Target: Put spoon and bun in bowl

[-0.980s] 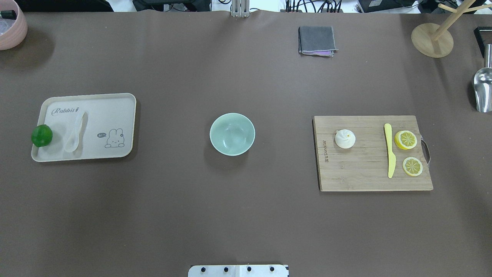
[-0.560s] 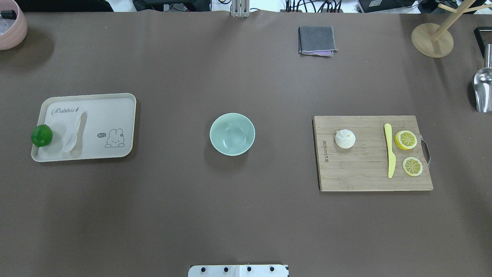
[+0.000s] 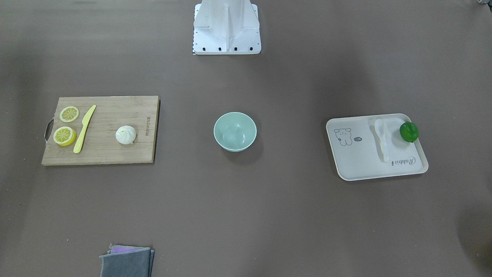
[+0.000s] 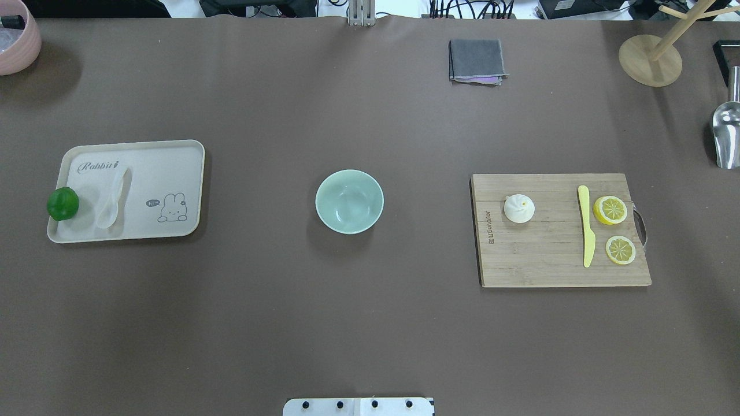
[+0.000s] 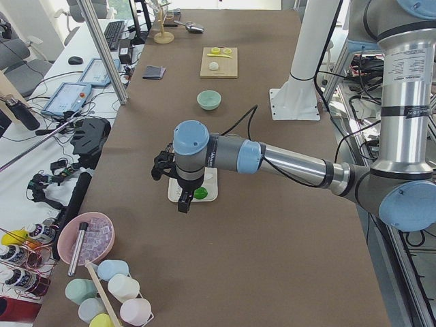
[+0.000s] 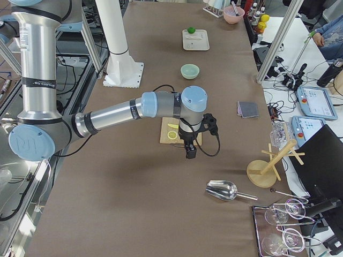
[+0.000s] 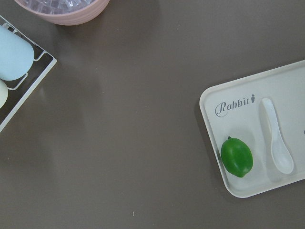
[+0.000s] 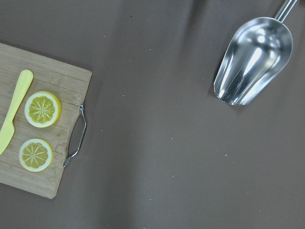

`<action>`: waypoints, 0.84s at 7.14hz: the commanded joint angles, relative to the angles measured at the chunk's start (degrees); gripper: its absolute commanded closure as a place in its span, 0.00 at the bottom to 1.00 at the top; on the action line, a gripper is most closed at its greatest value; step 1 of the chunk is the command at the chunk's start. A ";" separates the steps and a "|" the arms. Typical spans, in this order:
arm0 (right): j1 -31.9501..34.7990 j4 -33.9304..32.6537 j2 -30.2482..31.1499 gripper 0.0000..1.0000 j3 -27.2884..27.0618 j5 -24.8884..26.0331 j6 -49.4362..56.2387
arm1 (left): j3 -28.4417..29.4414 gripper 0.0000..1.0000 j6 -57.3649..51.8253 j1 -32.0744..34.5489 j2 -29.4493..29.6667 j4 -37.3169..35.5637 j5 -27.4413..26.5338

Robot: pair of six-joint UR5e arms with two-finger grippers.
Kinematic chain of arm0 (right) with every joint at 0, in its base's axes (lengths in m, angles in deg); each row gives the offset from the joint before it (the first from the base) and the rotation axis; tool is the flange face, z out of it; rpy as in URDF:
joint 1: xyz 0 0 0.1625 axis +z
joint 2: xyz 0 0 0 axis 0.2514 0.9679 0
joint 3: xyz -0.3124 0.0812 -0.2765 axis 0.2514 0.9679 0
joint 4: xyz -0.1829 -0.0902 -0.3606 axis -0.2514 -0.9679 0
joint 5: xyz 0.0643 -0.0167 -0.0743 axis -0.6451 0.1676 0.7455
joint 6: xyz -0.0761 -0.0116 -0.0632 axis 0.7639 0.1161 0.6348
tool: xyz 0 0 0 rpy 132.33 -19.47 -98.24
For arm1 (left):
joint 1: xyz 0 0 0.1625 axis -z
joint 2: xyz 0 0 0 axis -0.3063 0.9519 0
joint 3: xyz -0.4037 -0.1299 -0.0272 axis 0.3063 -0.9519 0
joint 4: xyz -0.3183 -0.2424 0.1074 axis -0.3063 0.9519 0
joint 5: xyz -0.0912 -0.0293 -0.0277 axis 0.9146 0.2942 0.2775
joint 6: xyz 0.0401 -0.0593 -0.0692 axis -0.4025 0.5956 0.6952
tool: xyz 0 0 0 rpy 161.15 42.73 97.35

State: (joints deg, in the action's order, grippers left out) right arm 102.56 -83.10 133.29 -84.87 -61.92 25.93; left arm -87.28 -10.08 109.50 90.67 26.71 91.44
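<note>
Small white soup spoon (image 4: 113, 197) is lying flat on the cream rectangular rabbit-print tray (image 4: 167, 167), scoop end toward the robot, on the left side of the brown bench (image 4: 370, 323). Round green lime (image 4: 62, 203) is sitting just beside the scoop, at the tray's outer rim. Round pale mint-green bowl (image 4: 349, 202) is standing empty mid-bench, well apart from both. Small round white pleated steamed bun (image 4: 518, 208) is resting on the wooden cutting board (image 4: 549, 260) on the right side. Yellow plastic knife (image 4: 586, 228) and two lemon slices (image 4: 610, 210) are lying further out on that board, apart from the bun. Folded grey cloth (image 4: 477, 59) and shiny metal scoop (image 4: 725, 136) are sitting at the far edge, not in play.

Left fingers (image 5: 182, 203) are hanging above the tray's lime end, right fingers (image 6: 189, 151) above the board's handle end. Both are showing only in the side views, so I cannot tell whether they are spread or pressed together. Nothing is in the bowl yet.

Risks I'm expecting:
- Spoon is lying low and flat, so the fingers may be skidding it along the smooth tray or nudging the lime into rolling.
- Bun is looking soft and round. Squeezing too hard means deforming it, too light means slipping.
- Bowl is small. Releasing high may be bouncing items out or tipping it via the spoon handle.
- Both arms converging on the bowl together are risking a clash.
</note>
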 commanded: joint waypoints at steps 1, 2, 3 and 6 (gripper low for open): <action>-0.19 0.11 -0.07 0.00 -0.06 -0.01 0.22 | 0.23 0.02 0.24 0.09 -0.08 0.11 0.02; -1.06 3.07 0.02 0.00 0.03 -0.01 0.05 | -0.04 0.02 2.68 -0.09 0.27 0.28 0.11; -2.38 5.62 0.02 0.00 0.03 -0.45 -1.08 | -0.13 0.02 8.62 -1.65 1.49 1.50 0.02; -10.52 13.68 -0.25 0.00 0.03 -2.74 -17.99 | 0.48 0.02 30.07 -15.34 4.49 11.15 -0.95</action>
State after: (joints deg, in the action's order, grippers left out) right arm 96.31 -74.36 133.06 -84.87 -64.33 15.62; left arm -87.20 11.88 99.10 93.98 33.93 90.82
